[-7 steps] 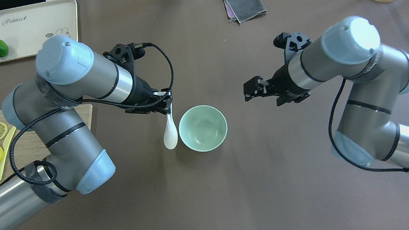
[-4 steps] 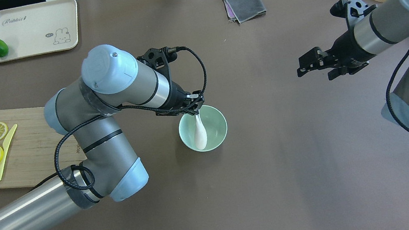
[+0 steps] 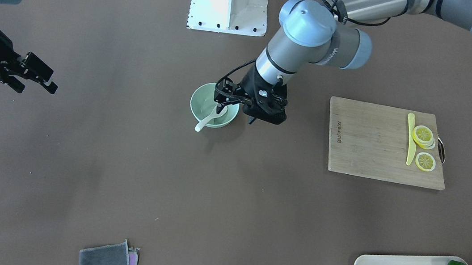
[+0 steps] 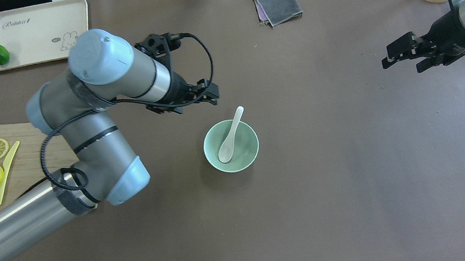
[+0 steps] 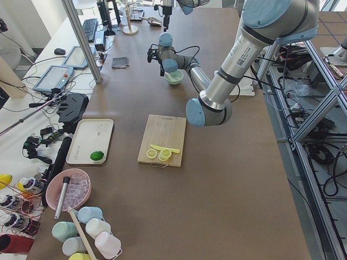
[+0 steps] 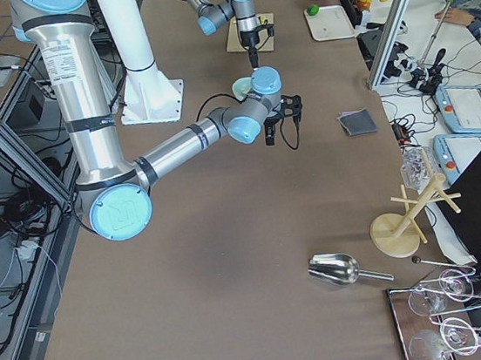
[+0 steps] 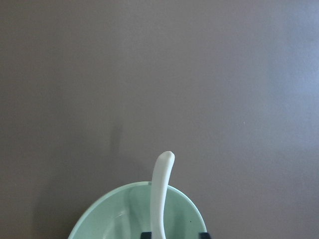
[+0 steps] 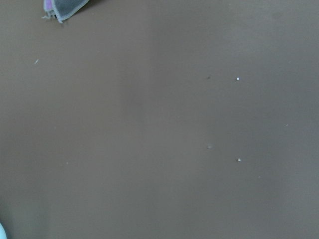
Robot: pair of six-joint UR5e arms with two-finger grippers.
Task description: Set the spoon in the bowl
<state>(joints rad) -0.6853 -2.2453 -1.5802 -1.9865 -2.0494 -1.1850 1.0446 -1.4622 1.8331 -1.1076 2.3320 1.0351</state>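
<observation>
Your spoon [image 4: 229,138] lies in the bowl [image 4: 247,147], with its handle over the rim. Both the left end effector [image 4: 211,93] and the right end effector [image 4: 392,55] are apart and empty. The placement looks done, so lift clear without nudging the handle.

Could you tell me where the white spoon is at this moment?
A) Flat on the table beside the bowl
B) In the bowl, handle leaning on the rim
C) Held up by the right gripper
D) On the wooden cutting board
B: the spoon has its scoop inside the bowl and its handle poking over the rim, while the open left gripper is clear of it.
</observation>
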